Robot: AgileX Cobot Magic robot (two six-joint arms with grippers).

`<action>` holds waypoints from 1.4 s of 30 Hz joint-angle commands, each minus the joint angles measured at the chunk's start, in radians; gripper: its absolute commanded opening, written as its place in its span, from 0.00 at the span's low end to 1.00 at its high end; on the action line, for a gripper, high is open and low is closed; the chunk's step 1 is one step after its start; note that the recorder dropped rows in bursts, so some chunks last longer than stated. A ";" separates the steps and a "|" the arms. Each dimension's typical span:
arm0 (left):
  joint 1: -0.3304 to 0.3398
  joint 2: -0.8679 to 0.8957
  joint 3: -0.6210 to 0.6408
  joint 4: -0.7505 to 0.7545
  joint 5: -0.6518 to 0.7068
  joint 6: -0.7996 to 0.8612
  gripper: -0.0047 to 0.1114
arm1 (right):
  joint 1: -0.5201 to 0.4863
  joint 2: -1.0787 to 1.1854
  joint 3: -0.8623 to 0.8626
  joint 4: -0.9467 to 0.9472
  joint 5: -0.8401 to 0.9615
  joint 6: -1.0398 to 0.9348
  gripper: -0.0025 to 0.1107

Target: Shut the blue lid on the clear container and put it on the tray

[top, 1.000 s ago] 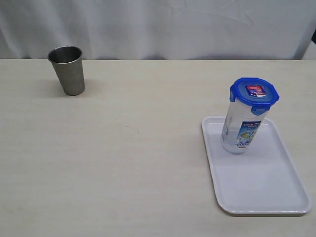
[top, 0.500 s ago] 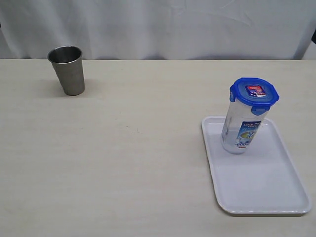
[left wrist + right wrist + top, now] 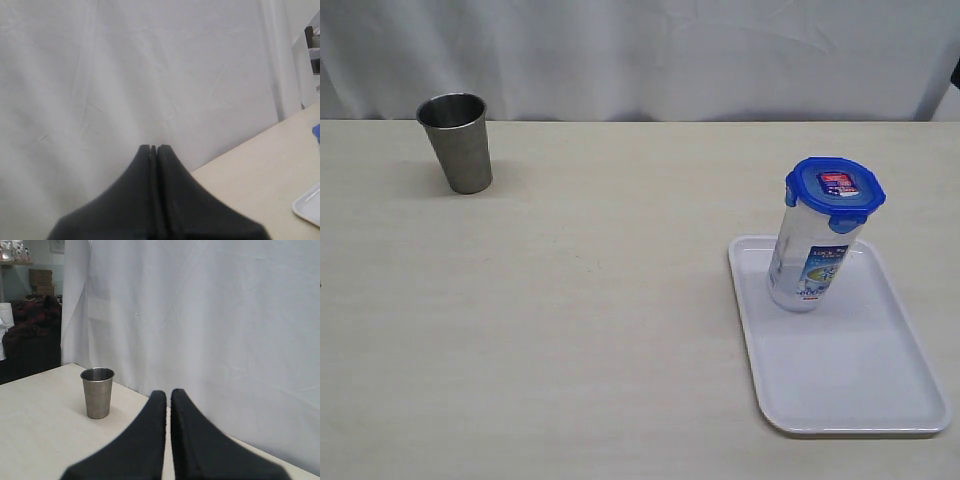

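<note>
The clear container (image 3: 807, 270) is seen standing on its base inside the tray (image 3: 850, 380), in the far left part of it, close to the rim. It is a tall, narrow transparent canister. A blue-and-white printed label is carried on its lower half, with a small red mark near the base. The blue lid (image 3: 835, 192) is seated on the container's mouth. The lid is bright blue and roundish with faceted edges. A red-and-blue sticker is shown on its top face, and snap flaps are seen folded down at the sides that face the camera.

The tray is white and rectangular, with rounded corners and a low rim, and is laid on the right side of the pale table (image 3: 600, 300). A grey steel cup (image 3: 458, 142) is set upright at the far left, well apart from the tray.

Neither arm is shown in the exterior view. The left gripper (image 3: 153, 148) is seen with its fingers pressed together and nothing between them. The right gripper (image 3: 166, 392) is drawn to a thin slit and is likewise empty.
</note>
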 commanded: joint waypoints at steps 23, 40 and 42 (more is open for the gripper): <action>0.319 -0.365 0.287 -0.018 -0.079 -0.121 0.04 | -0.003 -0.002 0.005 0.005 -0.001 0.004 0.06; 0.319 -0.637 0.303 -0.047 0.237 -0.113 0.04 | -0.003 -0.002 0.005 0.005 -0.001 0.004 0.06; 0.319 -0.637 0.303 -0.047 0.250 -0.113 0.04 | -0.003 -0.002 0.005 0.005 -0.001 0.004 0.06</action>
